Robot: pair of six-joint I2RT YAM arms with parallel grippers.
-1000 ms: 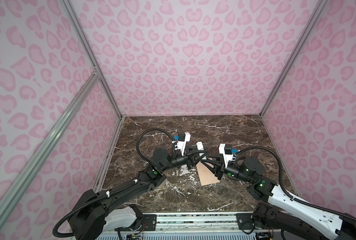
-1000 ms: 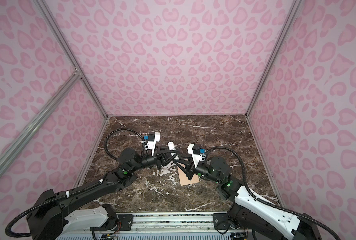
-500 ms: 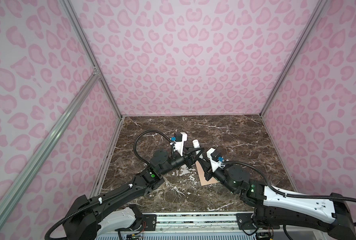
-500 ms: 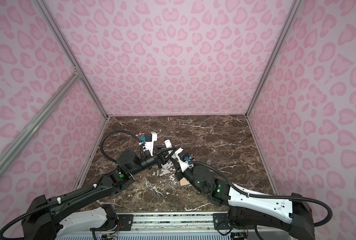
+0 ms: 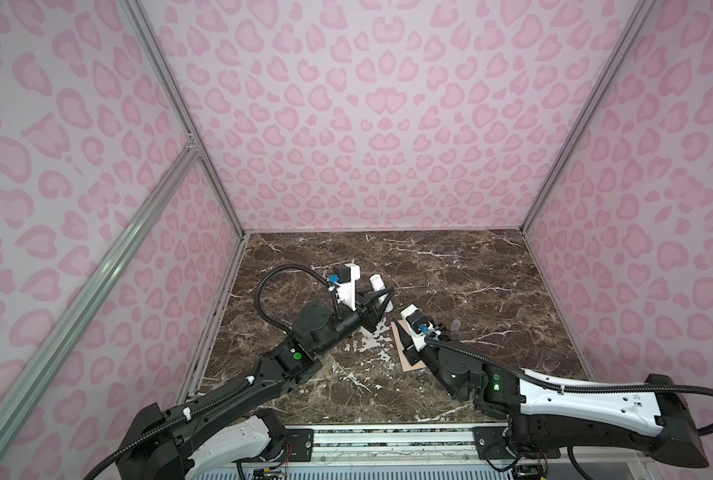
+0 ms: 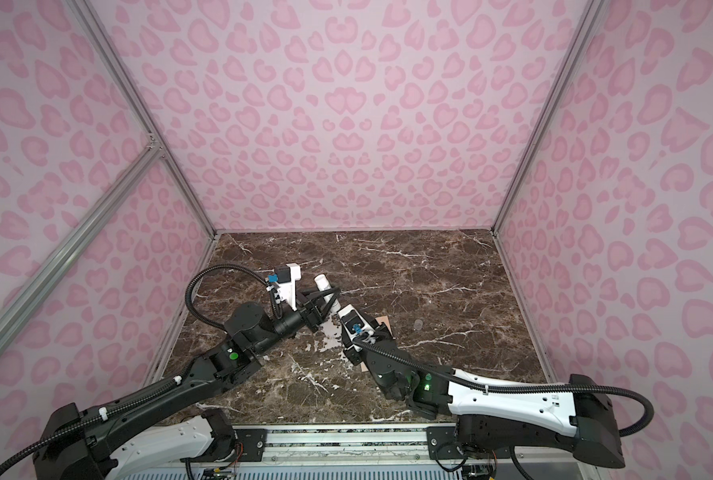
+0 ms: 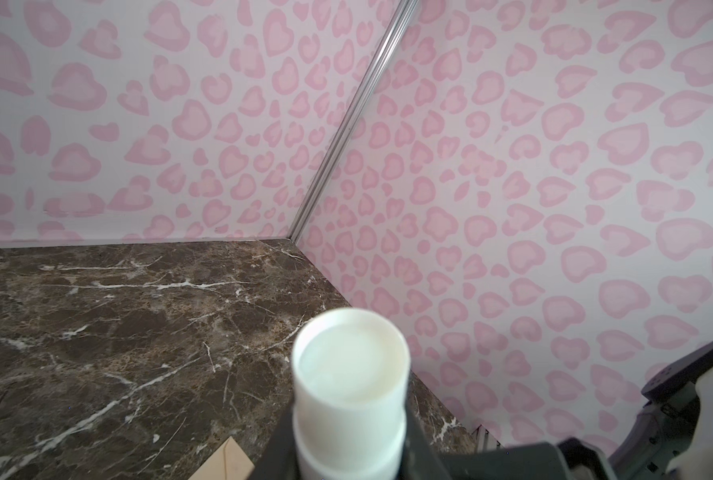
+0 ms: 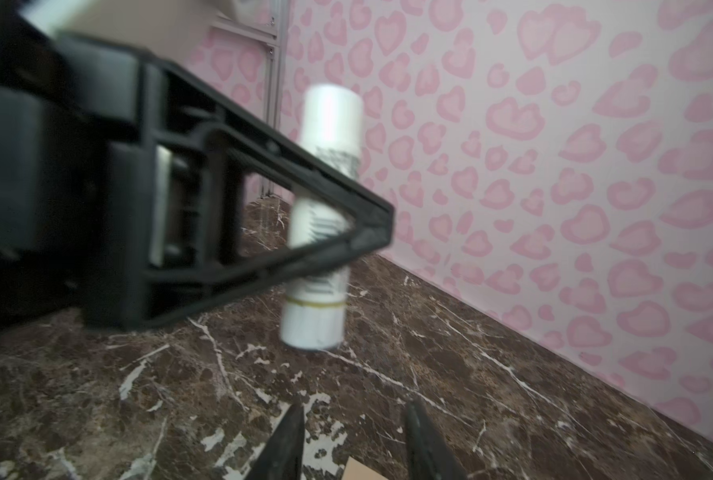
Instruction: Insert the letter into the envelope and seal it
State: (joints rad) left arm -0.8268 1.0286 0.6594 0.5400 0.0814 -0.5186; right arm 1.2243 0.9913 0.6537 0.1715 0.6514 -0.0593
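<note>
Closest in, the right hand (image 8: 355,409) hangs with fingers apart and empty over a corner of the envelope (image 5: 411,366), which lies flat on the tabletop (image 5: 471,270); no letter in sight, so I'm guessing it's already inside. Just past it the left hand (image 5: 382,298) is clamped on the glue stick (image 8: 328,120), held at a tilt, so this looks like the sealing step. Next it needs the stick tipped down onto the flap while the right hand pins the envelope.

Lab booth: patterned walls (image 5: 367,124), marble tabletop (image 5: 450,270).
</note>
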